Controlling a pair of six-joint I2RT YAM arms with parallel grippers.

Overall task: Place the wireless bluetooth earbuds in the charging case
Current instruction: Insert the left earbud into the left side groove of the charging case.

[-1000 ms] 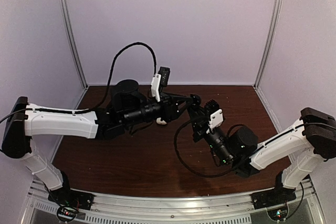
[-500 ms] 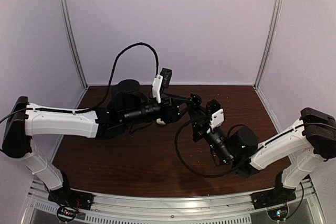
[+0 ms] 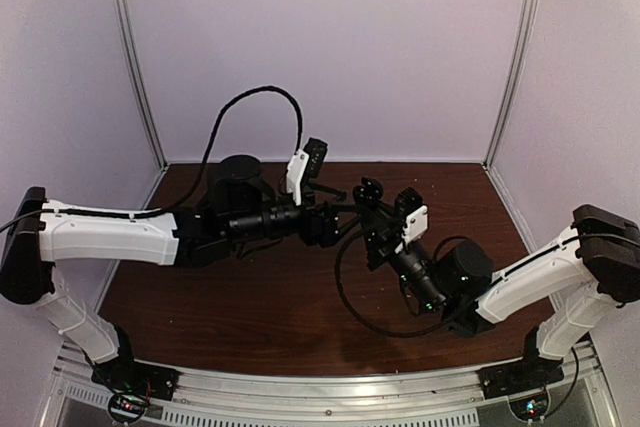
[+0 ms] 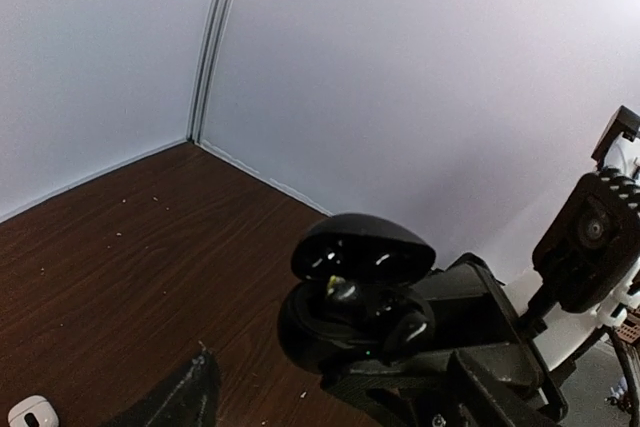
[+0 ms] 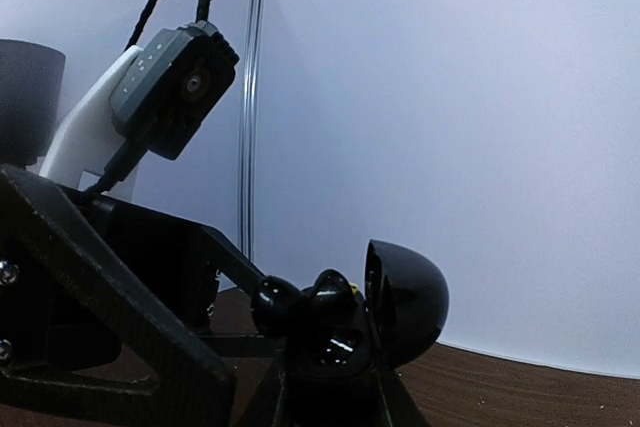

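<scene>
My right gripper (image 3: 366,199) (image 5: 335,399) is shut on a black charging case (image 4: 330,332) (image 5: 375,342) and holds it above the table with its lid (image 4: 362,245) (image 5: 405,302) open. One black earbud (image 4: 345,294) (image 5: 337,290) sits in a well of the case. A second black earbud (image 4: 410,327) (image 5: 275,303) rests at the case's near rim, half out. My left gripper (image 3: 343,217) (image 4: 330,409) is open, its fingers (image 4: 190,399) spread on either side of the case. No white earbuds are in view.
A small white case (image 4: 30,413) lies on the brown table (image 3: 250,297) below my left gripper. The enclosure's pale walls (image 3: 330,47) close in the back and both sides. The two wrists nearly touch over the table's far middle.
My left gripper has pulled back a little to the left and rolled. The white case on the table is now hidden under the left arm in the top view. The right arm barely moved.
</scene>
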